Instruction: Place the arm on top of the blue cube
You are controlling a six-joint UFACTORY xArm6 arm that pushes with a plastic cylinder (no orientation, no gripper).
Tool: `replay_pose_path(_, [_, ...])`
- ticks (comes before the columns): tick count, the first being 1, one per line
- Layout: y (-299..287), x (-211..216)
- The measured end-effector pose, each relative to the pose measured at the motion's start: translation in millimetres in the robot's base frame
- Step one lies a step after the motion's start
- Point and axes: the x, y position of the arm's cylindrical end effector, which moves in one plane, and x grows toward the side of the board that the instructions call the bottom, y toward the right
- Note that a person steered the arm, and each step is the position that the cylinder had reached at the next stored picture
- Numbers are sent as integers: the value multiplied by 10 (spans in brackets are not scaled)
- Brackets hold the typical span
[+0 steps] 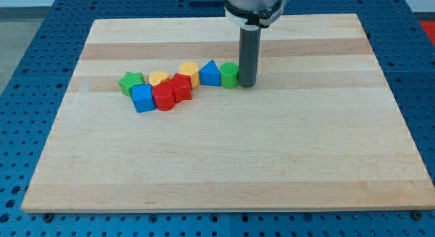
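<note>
The blue cube (143, 98) lies on the wooden board (224, 162) at the left end of a cluster of blocks. My tip (247, 84) stands at the right end of the cluster, touching or almost touching a green round block (230, 75). The tip is far to the right of the blue cube, with the other blocks between them.
The cluster also holds a green star (130, 81), a yellow block (158, 78), a red round block (164, 97), a red block (181, 87), a yellow block (189, 72) and a blue triangular block (211, 74). A blue perforated table (41, 53) surrounds the board.
</note>
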Motion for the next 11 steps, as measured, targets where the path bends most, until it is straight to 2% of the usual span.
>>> replay_pose_path(1, [534, -133])
replay_pose_path(2, [418, -352])
replay_pose_path(3, [-114, -604])
replay_pose_path(5, [-1487, -624])
replay_pose_path(6, [-1902, -624])
replay_pose_path(8, [-1925, -162])
replay_pose_path(10, [-2028, -48])
replay_pose_path(11, [-2031, 341])
